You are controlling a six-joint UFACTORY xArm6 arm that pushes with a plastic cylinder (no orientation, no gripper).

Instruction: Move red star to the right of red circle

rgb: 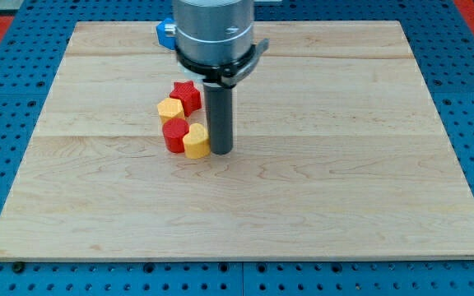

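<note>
The red star lies left of the board's middle, at the top of a small cluster. The red circle lies below it, with a yellow block between them on the left. A yellow heart touches the red circle's right side. My tip stands on the board just right of the yellow heart, touching or almost touching it. The rod rises past the right of the red star.
A blue block shows at the board's top edge, partly hidden behind the arm's grey body. The wooden board lies on a blue perforated table.
</note>
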